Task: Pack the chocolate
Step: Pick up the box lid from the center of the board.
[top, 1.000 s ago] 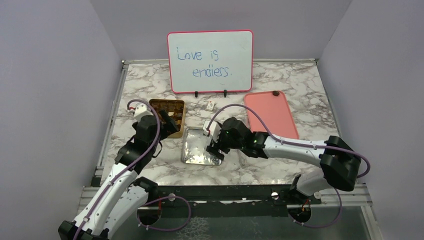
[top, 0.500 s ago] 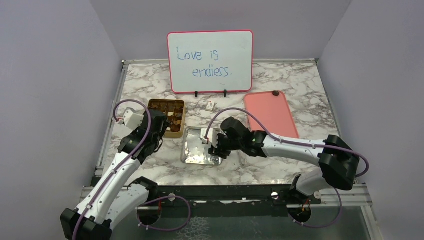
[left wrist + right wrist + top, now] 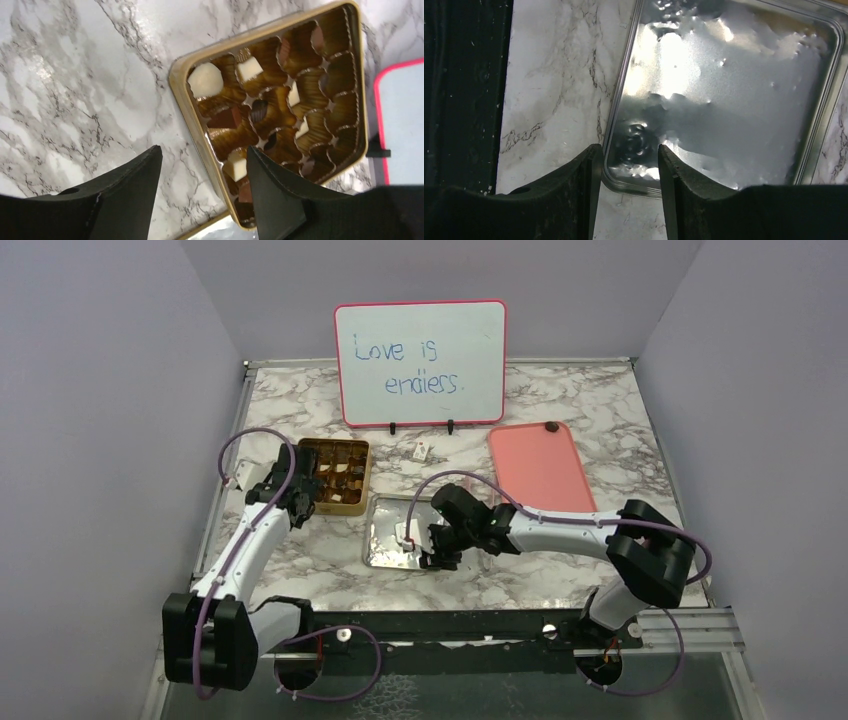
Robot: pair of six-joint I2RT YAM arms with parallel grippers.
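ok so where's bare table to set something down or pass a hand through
Bare marble: the far corners either side of the whiteboard, behind the gold tin and behind the pink tray. The pink tray is nearly bare too. Crowded: the middle, where tin, silver tray, white card, left gripper and right gripper meet.

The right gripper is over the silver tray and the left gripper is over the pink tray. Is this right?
Not quite: the top view shows the left gripper at the gold tin, not the pink tray. The right gripper is over the silver tray.
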